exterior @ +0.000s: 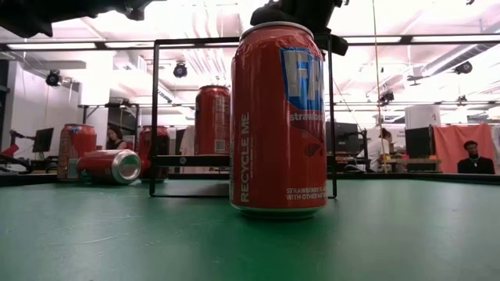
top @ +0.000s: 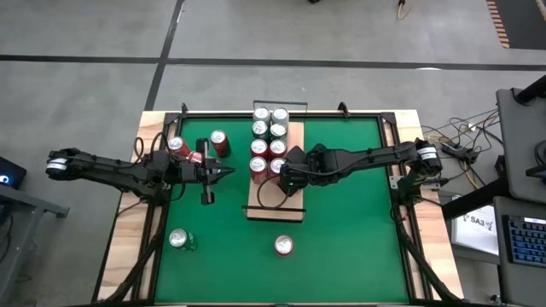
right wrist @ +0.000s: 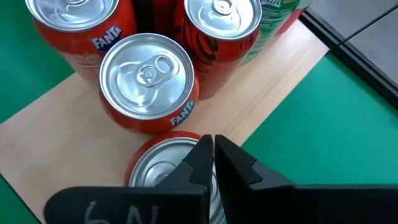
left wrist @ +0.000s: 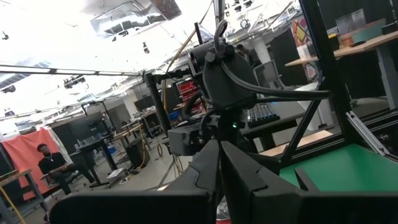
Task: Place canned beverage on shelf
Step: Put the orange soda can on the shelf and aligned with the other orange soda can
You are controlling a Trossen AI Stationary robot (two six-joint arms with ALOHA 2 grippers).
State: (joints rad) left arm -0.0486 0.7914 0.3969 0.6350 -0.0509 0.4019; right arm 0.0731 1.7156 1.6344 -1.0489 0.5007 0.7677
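The shelf is a pale wood board with black rails, lying in the middle of the green mat. Several cans stand upright on its far half. My right gripper is shut and points down, right over the silver top of a red can at the near end of the group. Next to this can stands a red Fanta can. My left gripper is shut and empty, held level left of the shelf. In the low view a red Fanta can stands before the shelf. My right gripper's shut fingertips stand over the top rim of the red can, coming from above. I cannot tell whether they touch it. The can stands upright on the shelf board.
Loose cans on the mat: one red can lying on its side and two upright at the far left, one at the near left, one red near the front middle. The shelf's near half is bare board.
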